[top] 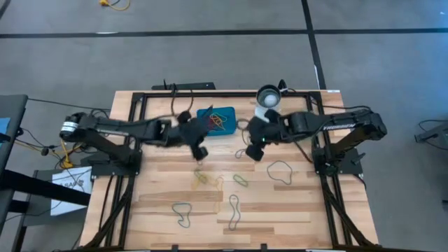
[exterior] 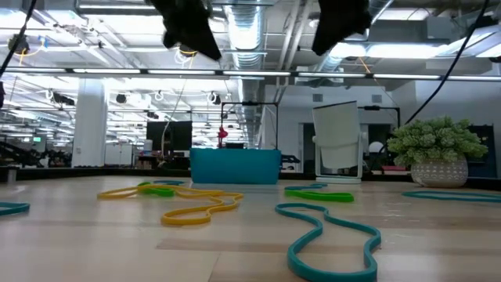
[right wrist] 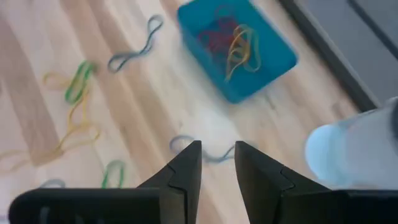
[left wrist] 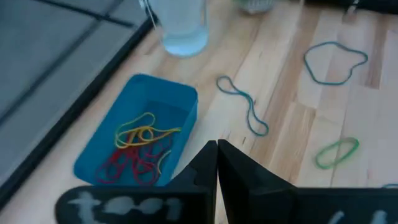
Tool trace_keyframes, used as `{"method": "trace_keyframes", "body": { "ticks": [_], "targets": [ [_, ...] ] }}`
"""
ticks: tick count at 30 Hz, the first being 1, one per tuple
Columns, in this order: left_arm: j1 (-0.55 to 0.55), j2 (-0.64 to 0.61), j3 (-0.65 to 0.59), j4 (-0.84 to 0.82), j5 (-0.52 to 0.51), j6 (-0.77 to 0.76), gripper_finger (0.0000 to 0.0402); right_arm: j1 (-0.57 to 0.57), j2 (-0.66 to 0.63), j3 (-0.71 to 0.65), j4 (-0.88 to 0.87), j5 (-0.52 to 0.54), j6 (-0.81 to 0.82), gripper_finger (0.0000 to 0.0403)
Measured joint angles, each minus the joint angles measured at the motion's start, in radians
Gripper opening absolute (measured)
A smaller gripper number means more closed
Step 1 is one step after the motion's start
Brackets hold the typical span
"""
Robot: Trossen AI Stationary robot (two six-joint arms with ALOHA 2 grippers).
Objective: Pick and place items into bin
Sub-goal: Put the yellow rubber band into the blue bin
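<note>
While left tool closed, right tool apart, both empty beside bin; cup behind.

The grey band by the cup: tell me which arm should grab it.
Probably the right. Its gripper hangs open directly over that grey band, while the left gripper sits shut beside the bin, farther away.
</note>
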Motion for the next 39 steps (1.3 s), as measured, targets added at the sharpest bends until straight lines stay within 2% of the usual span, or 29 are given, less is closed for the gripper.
{"method": "trace_keyframes", "body": {
  "ticks": [2,4,5,7,9,13,18,22,27,39],
  "targets": [
    [0.045,0.026,0.0,-0.002,0.139,0.036,0.0,0.032,0.0,-0.034,0.006,0.0,0.027,0.0093],
    [0.054,0.048,0.0,0.0,0.266,0.074,0.0,0.068,-0.001,-0.085,0.084,-0.001,0.043,0.0093],
    [0.051,0.057,0.0,-0.001,0.312,0.087,0.0,0.086,-0.001,-0.118,0.154,-0.011,0.036,0.0093],
    [0.033,0.067,-0.001,-0.008,0.327,0.095,0.0,0.122,-0.001,-0.184,0.318,-0.06,-0.02,0.0093],
    [0.012,0.059,-0.001,-0.013,0.257,0.085,0.0,0.155,-0.001,-0.247,0.469,-0.114,-0.081,0.0093],
    [-0.038,-0.009,-0.001,-0.05,0.084,0.063,0.0,0.184,0.026,-0.361,0.741,-0.127,-0.095,0.0093],
    [-0.104,-0.112,0.0,-0.054,0.018,0.033,0.0,0.171,0.153,-0.37,0.838,-0.133,-0.087,0.0093],
    [-0.156,-0.175,0.001,-0.054,-0.02,0.025,0.0,0.153,0.328,-0.309,0.828,-0.168,-0.086,0.0093],
    [-0.204,-0.21,0.001,-0.056,-0.099,0.024,0.0,0.144,0.467,-0.173,0.842,-0.223,-0.086,0.0093],
    [-0.244,-0.216,0.0,-0.084,-0.156,0.034,0.0,0.132,0.708,0.095,0.648,-0.234,-0.122,0.0093]
  ]
}}
